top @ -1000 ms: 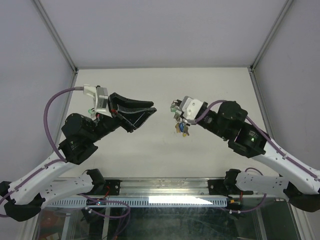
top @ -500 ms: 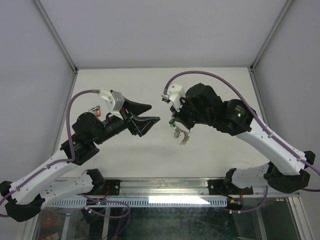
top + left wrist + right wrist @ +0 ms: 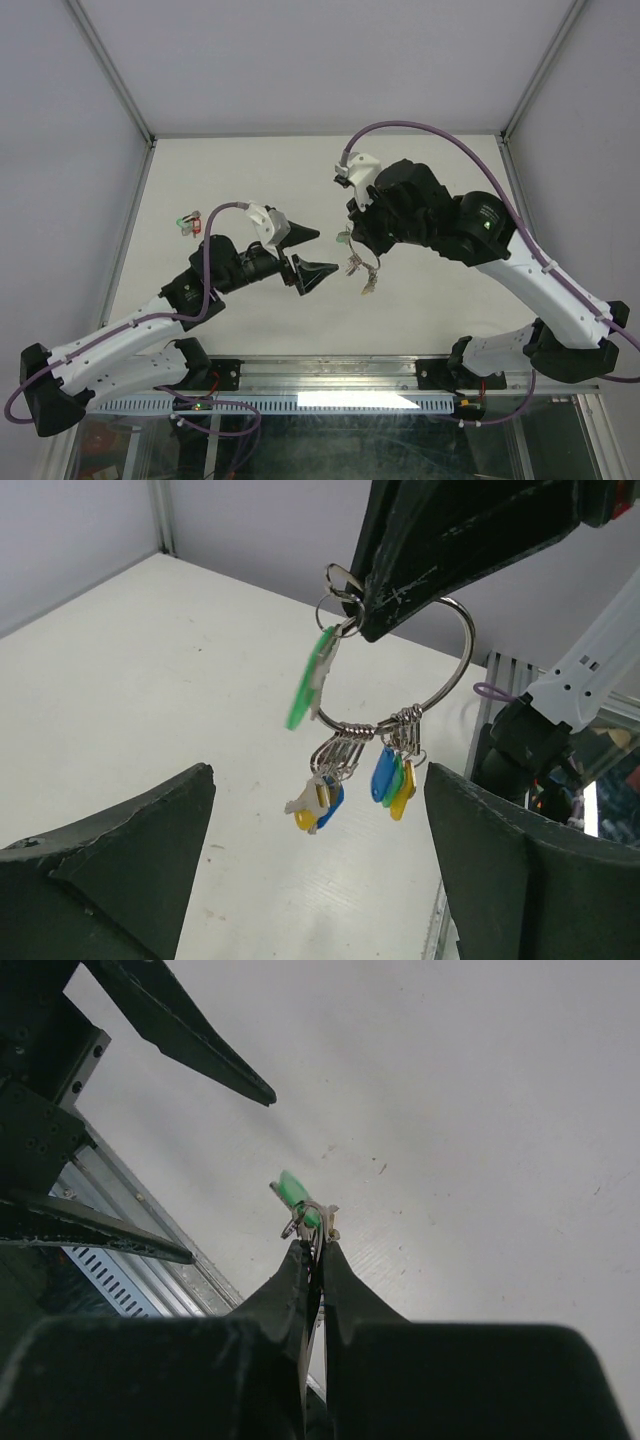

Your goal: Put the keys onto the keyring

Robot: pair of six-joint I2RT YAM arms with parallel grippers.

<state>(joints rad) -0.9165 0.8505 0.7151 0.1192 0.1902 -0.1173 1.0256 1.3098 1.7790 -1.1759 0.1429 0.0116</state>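
Steadiness matters: our right gripper [image 3: 312, 1250] pinches the thin silver wire keyring [image 3: 455, 670] above mid-table, small blue-, yellow- and green-tagged metal keys [image 3: 390, 780] dangling beneath. Our left gripper [image 3: 322, 252], fingers spread wide, hovers just left; we should close gently on the ring's lower arc.

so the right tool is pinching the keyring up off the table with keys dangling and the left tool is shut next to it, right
Not quite. The left tool is open, not shut: the left wrist view shows its fingers spread wide either side of the hanging keys. The rest holds: the right tool pinches the keyring up off the table.
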